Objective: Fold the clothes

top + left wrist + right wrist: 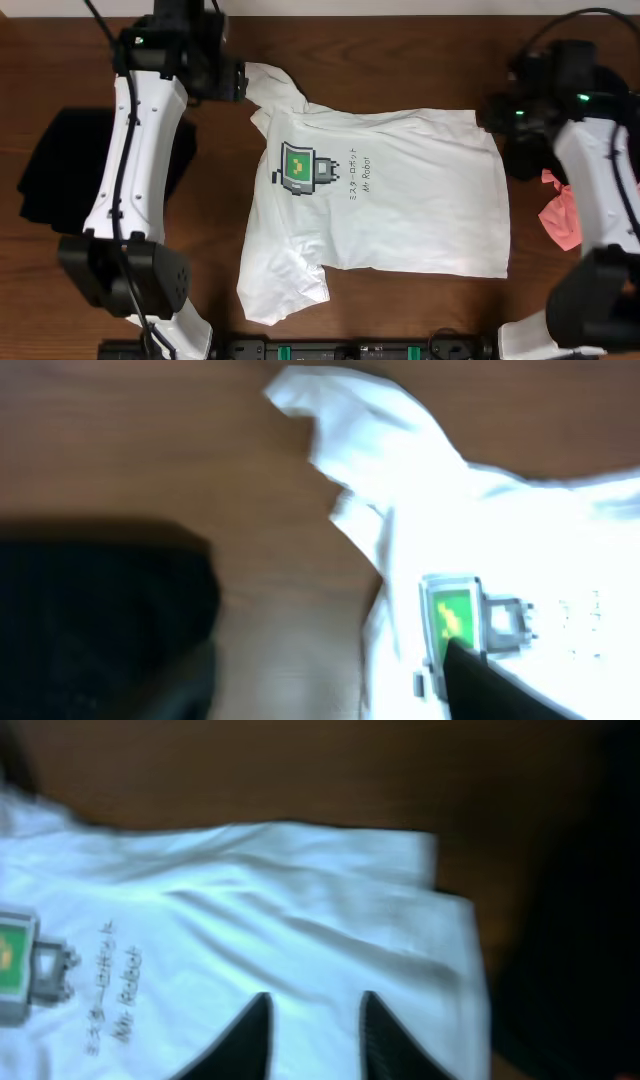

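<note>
Above the T-shirt [300,910], right gripper [315,998], jaws apart

The brown wooden desk [400,60] carries a white T-shirt [400,200] spread flat mid-desk, a black garment [60,180] at left and a pink garment [562,215] at right.

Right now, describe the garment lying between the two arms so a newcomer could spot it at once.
At the middle of the wooden table lies a white T-shirt, spread out, print up. In the overhead view a black garment lies to its left and a pink garment to its right; only the T-shirt bears a green-and-grey pixel robot print.
</note>
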